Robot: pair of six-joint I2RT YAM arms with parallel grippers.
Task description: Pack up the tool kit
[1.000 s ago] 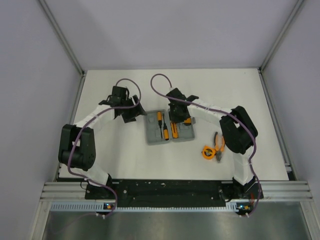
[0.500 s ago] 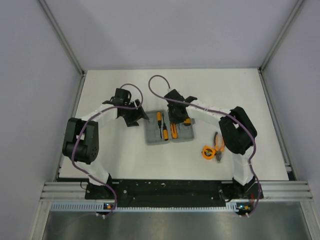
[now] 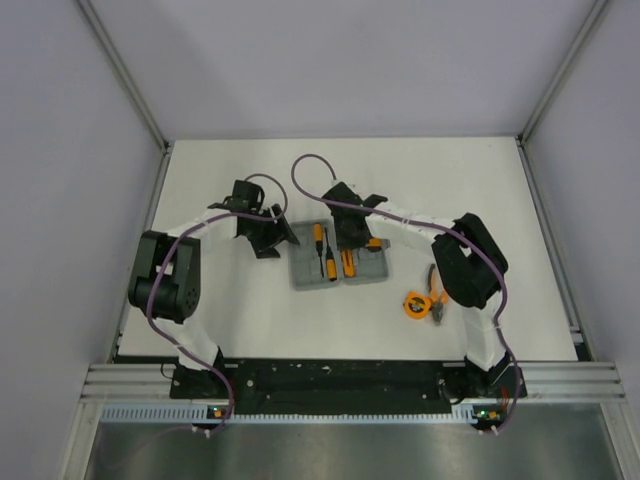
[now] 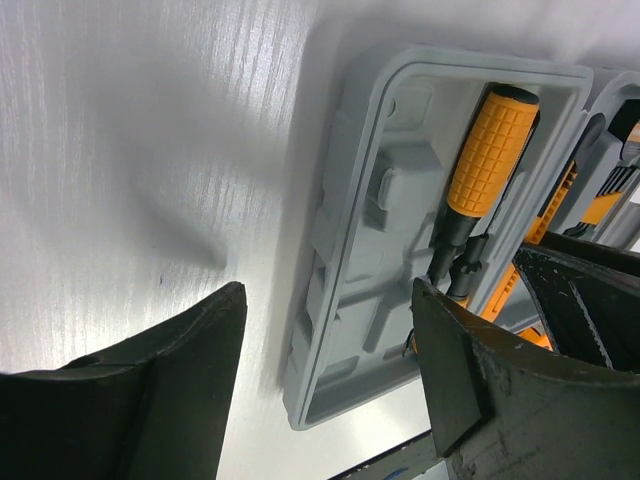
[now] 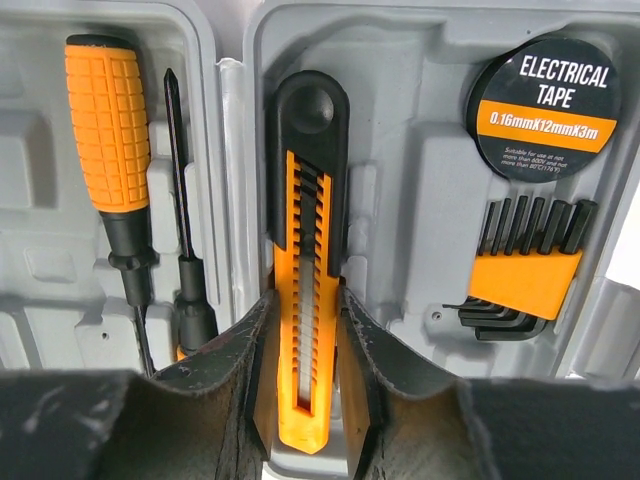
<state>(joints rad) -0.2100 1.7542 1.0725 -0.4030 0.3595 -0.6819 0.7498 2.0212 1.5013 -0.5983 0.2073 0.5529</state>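
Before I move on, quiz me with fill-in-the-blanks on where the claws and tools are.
1. The right claw is slightly open around the orange ____ lying in the case.
2. The left claw is ____, holding nothing.
3. The pliers and tape measure lie outside the case, on its ____ side.
Missing words: knife; open; right.
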